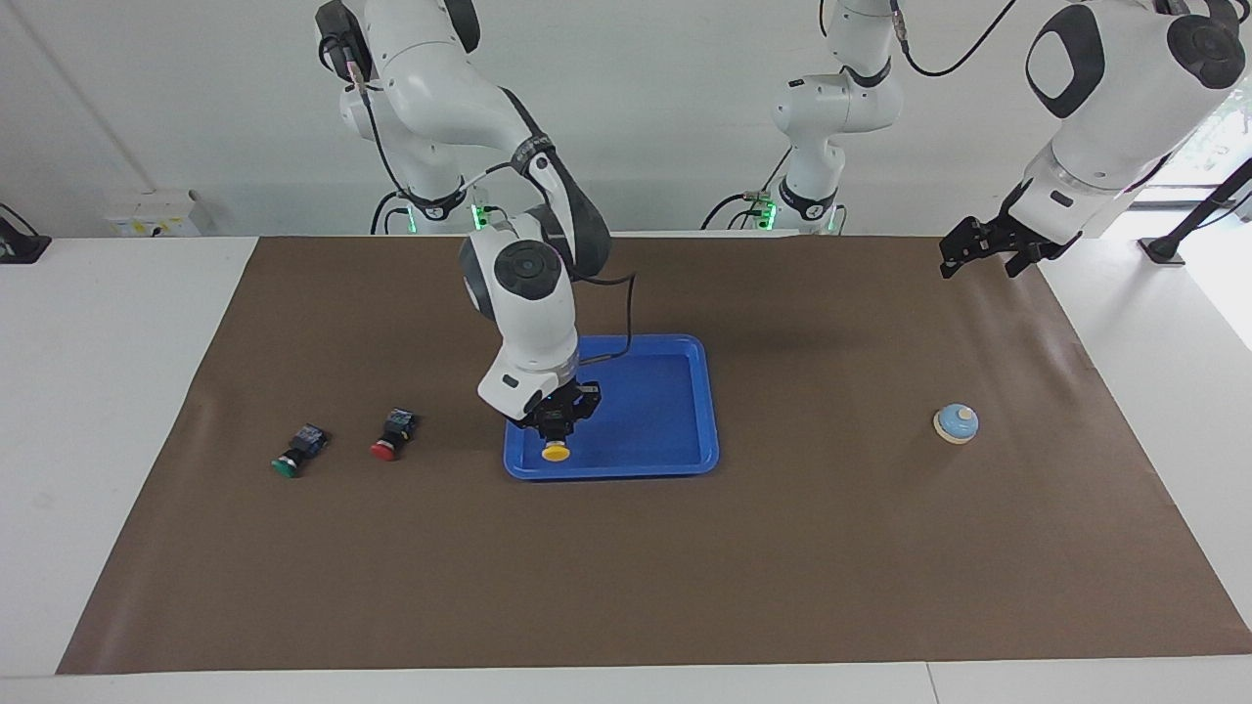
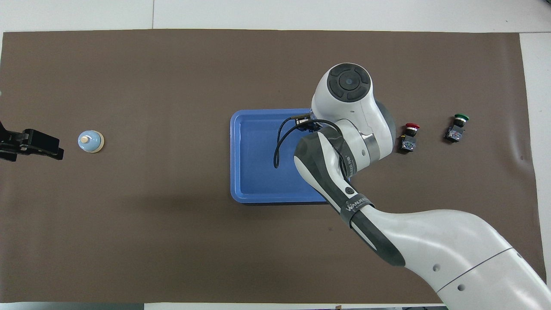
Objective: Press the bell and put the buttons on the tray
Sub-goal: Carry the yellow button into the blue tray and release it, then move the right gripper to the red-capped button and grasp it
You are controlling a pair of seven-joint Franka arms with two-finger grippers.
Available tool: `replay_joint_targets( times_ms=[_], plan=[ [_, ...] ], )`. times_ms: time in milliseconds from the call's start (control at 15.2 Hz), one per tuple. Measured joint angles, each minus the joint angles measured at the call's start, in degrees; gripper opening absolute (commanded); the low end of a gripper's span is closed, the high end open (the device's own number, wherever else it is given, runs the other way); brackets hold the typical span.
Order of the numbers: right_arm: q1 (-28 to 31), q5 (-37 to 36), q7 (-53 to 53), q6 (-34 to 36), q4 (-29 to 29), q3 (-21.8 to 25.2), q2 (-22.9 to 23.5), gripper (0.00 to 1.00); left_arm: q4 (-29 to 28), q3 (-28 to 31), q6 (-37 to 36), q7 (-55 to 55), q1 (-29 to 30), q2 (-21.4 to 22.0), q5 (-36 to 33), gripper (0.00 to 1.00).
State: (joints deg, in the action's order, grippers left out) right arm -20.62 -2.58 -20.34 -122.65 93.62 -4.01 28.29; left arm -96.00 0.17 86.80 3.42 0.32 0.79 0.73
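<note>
Tray (image 1: 706, 391) mid-tabletop. Right hand (image 1: 557, 427) over tray's corner toward right arm's end, clamped on yellow button (image 1: 556, 450), cap sideways. Red button (image 1: 392, 434) and green button (image 1: 298, 451) on brown mat (image 1: 626, 567), beside tray. Left hand (image 1: 983, 249) waits spread wide, raised above mat's edge; bell (image 1: 956, 423) below it.
</note>
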Motion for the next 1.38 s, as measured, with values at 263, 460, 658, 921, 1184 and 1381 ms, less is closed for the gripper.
replay_joint_targets(
  times_ms=[263,460,658,921,1184,1381],
  plan=[
    [0.10,0.45,-1.87,-4.56,4.96,0.08,-0.31,0.00,0.00,0.00,0.00,0.00,0.00,0.00,0.00,1.00],
    [0.07,1.38,-2.18,-6.33,7.88,0.07,-1.30,0.00,0.00,0.00,0.00,0.00,0.00,0.00,0.00,1.00],
    [0.08,1.44,-2.95,-6.54,8.77,0.07,-1.92,1.00,0.00,0.00,0.00,0.00,0.00,0.00,0.00,1.00],
    [0.20,1.47,-5.55,-5.54,8.84,0.10,-2.89,1.00,0.00,0.00,0.00,0.00,0.00,0.00,0.00,1.00],
    [2.70,1.68,-6.00,2.39,6.48,0.27,-7.41,1.00,0.00,0.00,0.00,0.00,0.00,0.00,0.00,1.00],
    [8.04,1.68,-2.09,8.39,4.90,0.51,-11.60,1.00,0.00,0.00,0.00,0.00,0.00,0.00,0.00,1.00]
  ],
)
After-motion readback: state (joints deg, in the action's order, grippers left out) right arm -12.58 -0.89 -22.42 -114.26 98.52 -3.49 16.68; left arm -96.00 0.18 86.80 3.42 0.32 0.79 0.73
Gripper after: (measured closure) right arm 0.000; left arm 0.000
